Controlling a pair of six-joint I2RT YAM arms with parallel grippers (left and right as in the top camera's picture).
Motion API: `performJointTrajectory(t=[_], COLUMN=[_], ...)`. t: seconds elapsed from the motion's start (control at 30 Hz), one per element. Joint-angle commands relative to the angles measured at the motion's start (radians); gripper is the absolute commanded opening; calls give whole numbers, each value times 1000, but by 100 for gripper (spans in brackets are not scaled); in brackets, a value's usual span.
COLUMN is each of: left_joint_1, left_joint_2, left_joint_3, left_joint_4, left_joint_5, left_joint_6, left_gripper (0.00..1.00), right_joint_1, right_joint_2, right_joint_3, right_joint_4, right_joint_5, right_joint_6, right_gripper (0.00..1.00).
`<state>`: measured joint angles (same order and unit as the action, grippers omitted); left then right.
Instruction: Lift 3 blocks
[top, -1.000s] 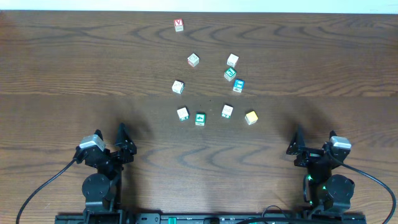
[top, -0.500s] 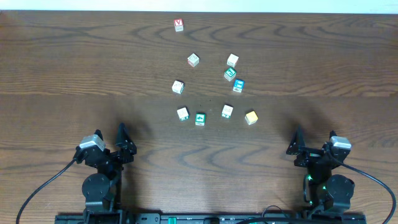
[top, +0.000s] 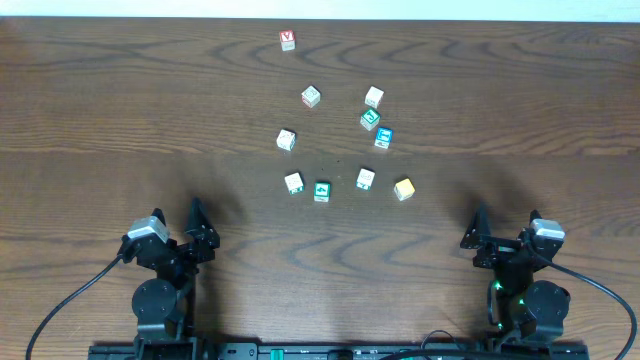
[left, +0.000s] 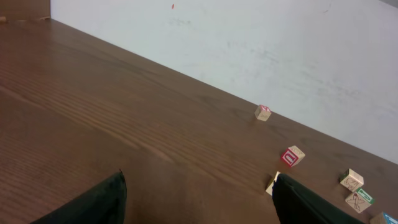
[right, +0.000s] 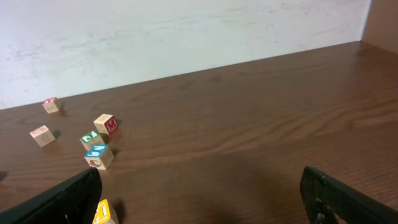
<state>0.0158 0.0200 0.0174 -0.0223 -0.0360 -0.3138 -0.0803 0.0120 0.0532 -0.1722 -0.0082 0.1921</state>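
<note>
Left jaws low at the near edge of the worktop (top: 90, 110): spread mostly apart, empty, touching nothing. Right jaws the same but fully apart, bare, clear of every cube. In each wrist view, only two dark fingertips (left: 93, 205) at the bottom corners, with open wood between.

All three blocks flat on the worktop, in a loose row near the middle, further out than both arms and between them. Green block (top: 322, 190) at the left of the row, green face with a white mark upward. Pale block (top: 366, 179) next, red marks on it, apart from its neighbours. Yellow block (top: 404, 189) at the right end, turned a little askew.

Just left of the green block, an edged cube (top: 294, 183), pale with green trim. Further out, a teal cube (top: 370, 119) and a blue cube (top: 383, 138) close together, whether touching or not unclear. More pale cubes scattered around them. Far back, alone, a red-topped cube (top: 288, 40).

Worktop of dark brown wood with wavy grain, matt. Cubes small, wooden, square-edged, with printed faces. Beyond the far edge, a plain white wall (right: 186, 31).
</note>
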Motion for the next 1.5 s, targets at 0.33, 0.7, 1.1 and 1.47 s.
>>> performJointTrajectory(t=[0.33,0.7,1.1,1.47], left_joint_1=[-4,-4,-4,-4], left_joint_2=[3,3,3,3], left_joint_3=[-13,-13,-13,-13], left_joint_4=[-48,-48,-48,-48], left_joint_5=[-16,-16,-16,-16], left_joint_6=[13,13,13,13], left_gripper=[76,75,76,76], right_joint_1=[-3,-3,-3,-3], right_joint_2=[-5,-5,-5,-5], right_joint_3=[-5,-5,-5,-5], right_joint_4=[0,2,1,3], right_joint_5=[-5,-4,-19,-23], right_joint_6=[-14,-14,-14,-14], right_gripper=[99,99,99,99])
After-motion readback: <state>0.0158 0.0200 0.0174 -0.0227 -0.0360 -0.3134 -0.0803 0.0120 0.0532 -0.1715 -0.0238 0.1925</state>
